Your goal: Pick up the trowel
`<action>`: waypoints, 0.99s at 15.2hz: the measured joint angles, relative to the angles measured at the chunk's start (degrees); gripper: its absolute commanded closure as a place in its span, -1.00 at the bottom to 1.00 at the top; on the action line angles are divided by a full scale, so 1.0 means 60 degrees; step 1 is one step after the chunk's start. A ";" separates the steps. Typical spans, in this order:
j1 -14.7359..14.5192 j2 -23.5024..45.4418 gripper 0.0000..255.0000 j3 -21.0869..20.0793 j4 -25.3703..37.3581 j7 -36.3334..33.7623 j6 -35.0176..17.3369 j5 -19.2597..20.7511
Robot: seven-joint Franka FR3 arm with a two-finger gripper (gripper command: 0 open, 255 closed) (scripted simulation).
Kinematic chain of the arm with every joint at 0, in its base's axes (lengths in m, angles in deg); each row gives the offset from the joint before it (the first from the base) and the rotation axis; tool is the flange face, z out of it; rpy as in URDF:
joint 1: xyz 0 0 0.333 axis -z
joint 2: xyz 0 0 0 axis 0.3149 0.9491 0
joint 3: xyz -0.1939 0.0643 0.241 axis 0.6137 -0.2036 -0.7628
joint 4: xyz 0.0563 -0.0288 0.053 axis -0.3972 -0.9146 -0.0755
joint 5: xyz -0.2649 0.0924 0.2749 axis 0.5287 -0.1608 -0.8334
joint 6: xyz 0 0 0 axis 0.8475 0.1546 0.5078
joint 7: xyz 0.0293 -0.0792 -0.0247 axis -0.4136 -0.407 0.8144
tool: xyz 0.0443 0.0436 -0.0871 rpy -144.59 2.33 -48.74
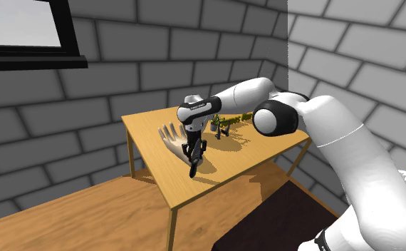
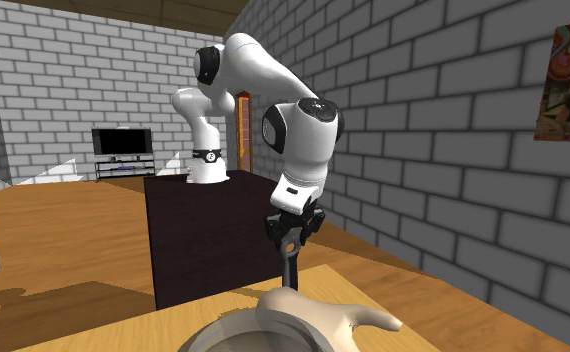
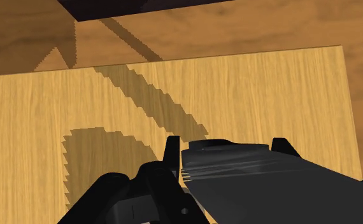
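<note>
Black fingers [image 3: 171, 151] on the gripper [image 3: 225, 145] are pulled in close, and we see them pinching the trowel [image 3: 237, 170] between them. The trowel is dark grey and hangs down from the gripper over the wooden table [image 3: 174, 95]. We cannot tell if its low end touches the table top. A shadow lies on the wood right under it. Just beside the gripper, in the shoulder view, we see a pale thing shaped like a hand [image 1: 169, 135] lying on the table. A bit further back on the table we spot a small green and dark thing [image 1: 224, 123], but we cannot tell what it is. Behind the table we see a grey brick wall [image 1: 123, 78] with a dark window frame [image 1: 30, 57] high up
</note>
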 measured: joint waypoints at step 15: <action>-0.0010 -0.0958 1.00 0.0013 -0.0532 -0.0038 0.0438 0.0011</action>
